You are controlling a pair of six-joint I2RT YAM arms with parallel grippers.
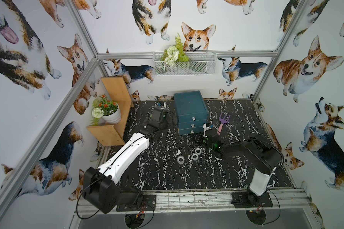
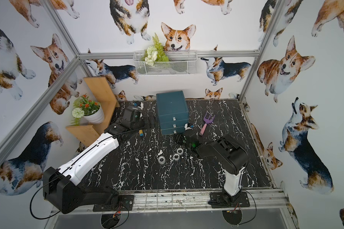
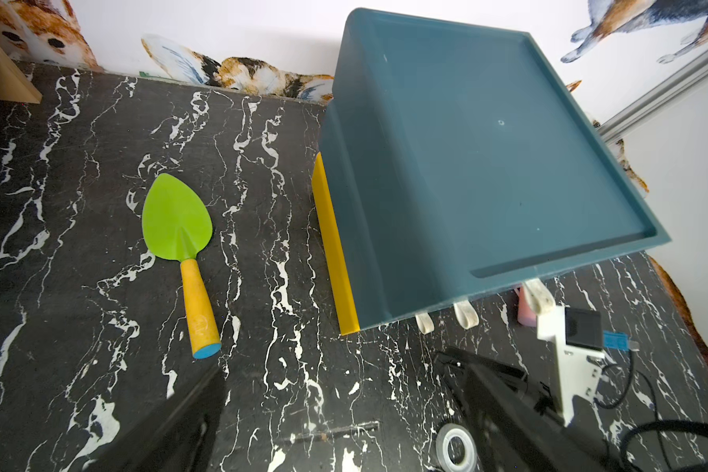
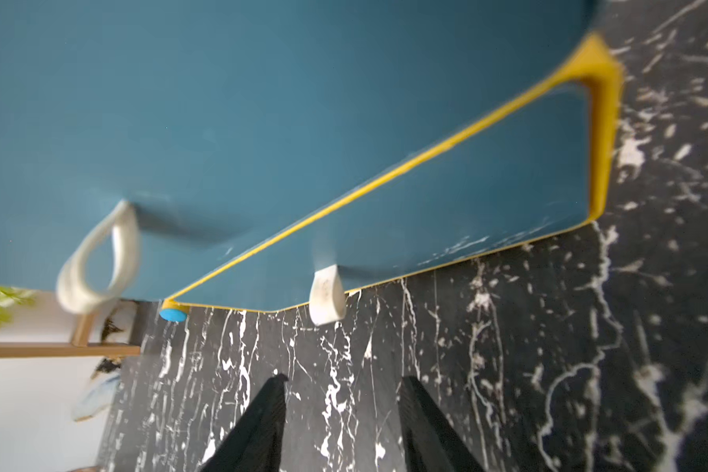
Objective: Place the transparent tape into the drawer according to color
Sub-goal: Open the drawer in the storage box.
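Lit brightly from above in both top views, leaving only soft shadows on the black white-veined marble tabletop (image 1: 157, 178), with wide-angle bowing of the silver aluminium frame post (image 1: 83, 27) near the edges. Sharp in the left wrist view, with a pale sheen on the boxy dark-teal drawer chest (image 3: 487, 143). Smeared by motion blur in the right wrist view, worst along the white loop handle (image 4: 127, 249) and the yellow rim (image 4: 601, 122).
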